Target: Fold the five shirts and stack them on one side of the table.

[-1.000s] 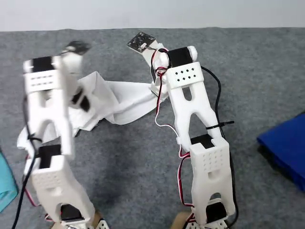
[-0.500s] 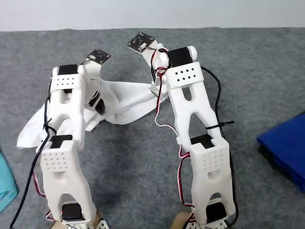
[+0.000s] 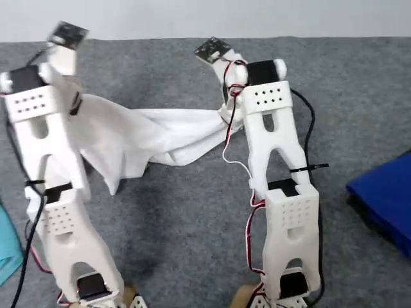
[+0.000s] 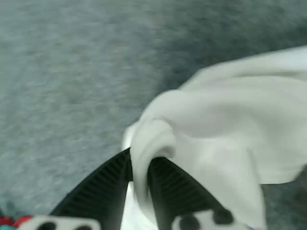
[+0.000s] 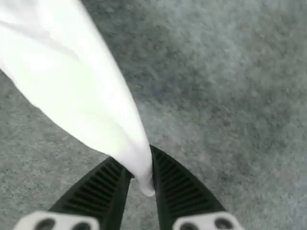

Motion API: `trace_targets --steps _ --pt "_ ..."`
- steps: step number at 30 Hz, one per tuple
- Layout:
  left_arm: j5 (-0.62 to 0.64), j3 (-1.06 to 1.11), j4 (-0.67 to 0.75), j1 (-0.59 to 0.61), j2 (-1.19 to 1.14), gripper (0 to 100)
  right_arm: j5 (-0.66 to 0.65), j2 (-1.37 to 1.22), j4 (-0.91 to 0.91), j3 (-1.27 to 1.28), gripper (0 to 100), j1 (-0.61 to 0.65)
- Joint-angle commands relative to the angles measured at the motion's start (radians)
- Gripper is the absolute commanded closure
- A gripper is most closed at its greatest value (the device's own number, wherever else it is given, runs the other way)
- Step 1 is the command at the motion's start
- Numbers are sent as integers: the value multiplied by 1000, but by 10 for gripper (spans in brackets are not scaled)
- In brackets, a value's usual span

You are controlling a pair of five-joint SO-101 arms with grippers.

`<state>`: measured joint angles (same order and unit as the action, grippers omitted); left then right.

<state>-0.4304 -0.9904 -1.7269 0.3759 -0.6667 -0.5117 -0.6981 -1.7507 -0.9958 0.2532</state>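
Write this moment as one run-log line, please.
left gripper: shut on white shirt | right gripper: shut on white shirt | white shirt: held between both, unfolded

The table [image 3: 180, 244] is covered edge to edge in a grey, felt-like fabric with a mottled nap. Its far edge meets a pale wall [image 3: 192, 16] along the top of the high view. At the right edge of the frame, just below mid-height, a dark blue garment [image 3: 385, 199] lies on the grey cover, cut off by the frame. A corner of a teal garment [image 3: 8, 247] lies at the lower left edge. Both arm bases [image 3: 289, 285] stand along the bottom edge. A white shirt [image 3: 148, 138] spreads across the upper centre; whether its lower edge touches the cover cannot be told.
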Motion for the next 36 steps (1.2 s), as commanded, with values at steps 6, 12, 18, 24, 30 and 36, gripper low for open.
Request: trace_targets --steps 6,12,18,24,30,36 --pt "-2 -48 -20 157 -23 998 -8 85 -39 -31 988 -84" --pt "-49 -56 -18 169 -181 998 -8 90 -39 -25 988 -97" --pt "-37 -108 0 172 -290 848 -8 88 -39 -25 988 -77" --pt "-15 -343 -6 170 -298 800 -8 88 -39 -23 988 -77" --pt "-14 -587 -29 155 -296 800 -6 84 -38 -12 988 -77" --pt "-12 -602 -31 114 -241 806 -2 48 -38 20 988 -76"
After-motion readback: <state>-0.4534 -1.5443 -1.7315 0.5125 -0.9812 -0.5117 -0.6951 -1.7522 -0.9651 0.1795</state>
